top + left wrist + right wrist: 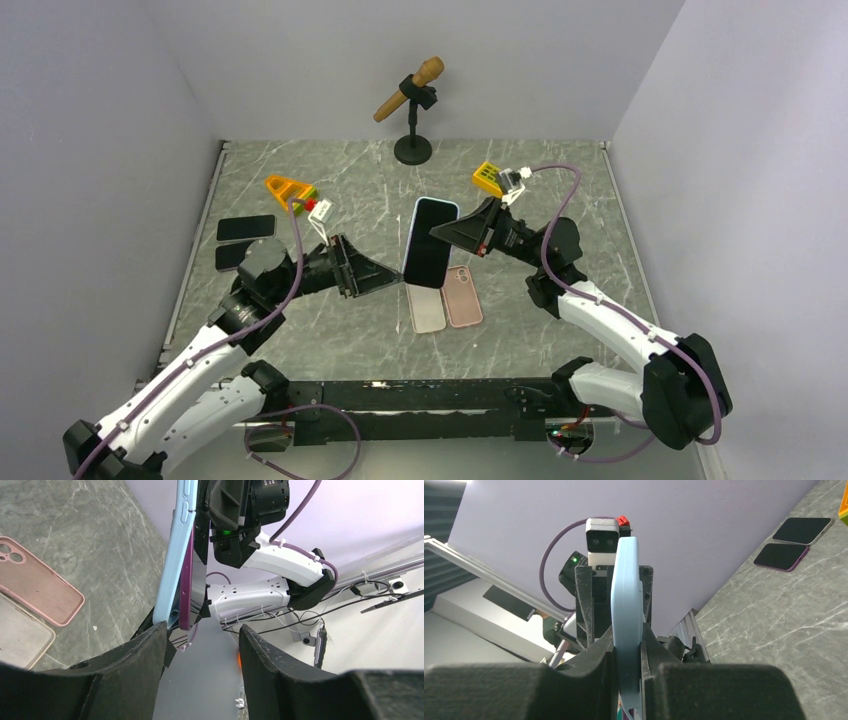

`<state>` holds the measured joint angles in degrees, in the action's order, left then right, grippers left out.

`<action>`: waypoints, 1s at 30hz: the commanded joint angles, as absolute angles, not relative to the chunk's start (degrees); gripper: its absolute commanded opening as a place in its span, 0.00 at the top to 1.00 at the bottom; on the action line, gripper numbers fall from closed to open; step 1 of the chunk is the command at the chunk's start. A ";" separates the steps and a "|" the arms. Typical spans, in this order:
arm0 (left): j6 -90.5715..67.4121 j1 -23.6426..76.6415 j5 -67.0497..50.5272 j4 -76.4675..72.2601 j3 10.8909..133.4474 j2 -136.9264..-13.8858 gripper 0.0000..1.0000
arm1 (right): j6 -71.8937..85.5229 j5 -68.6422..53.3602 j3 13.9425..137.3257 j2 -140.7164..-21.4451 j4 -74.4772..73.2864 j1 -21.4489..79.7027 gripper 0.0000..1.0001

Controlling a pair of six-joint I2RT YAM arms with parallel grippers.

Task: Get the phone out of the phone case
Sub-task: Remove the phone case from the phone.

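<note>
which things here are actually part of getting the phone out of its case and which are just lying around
In the job:
- blue case
- phone inside it
- right gripper, fingers shut on the case
- left gripper, fingers open at its lower end

Lying about:
- pink case
- pale case
- bare phones
- microphone on its stand
- orange toy
- yellow toy

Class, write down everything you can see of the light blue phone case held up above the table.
This light blue phone case looks like smooth matte plastic, with rounded corners and raised side buttons. It is held in the air above the grey marble table, with a dark-screened, purple-edged phone inside. The right hand clamps it front and back; the open left hand sits at its lower end.
</note>
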<state>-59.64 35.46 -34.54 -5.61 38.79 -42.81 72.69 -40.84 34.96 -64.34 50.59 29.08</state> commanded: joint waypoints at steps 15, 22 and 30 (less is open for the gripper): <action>-62.94 36.45 -37.76 -15.00 36.98 -46.73 0.46 | 77.11 -40.37 35.57 -66.91 62.69 29.54 1.00; -63.80 37.17 -38.66 -18.22 38.06 -50.05 0.48 | 78.29 -41.04 35.39 -69.14 65.58 30.02 1.00; -57.33 36.01 -44.96 -12.23 49.69 -59.24 0.60 | 79.65 -47.37 36.85 -72.70 70.84 33.59 1.00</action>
<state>-61.63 36.77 -41.23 -12.25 40.49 -54.26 76.73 -41.43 34.65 -72.49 60.38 30.37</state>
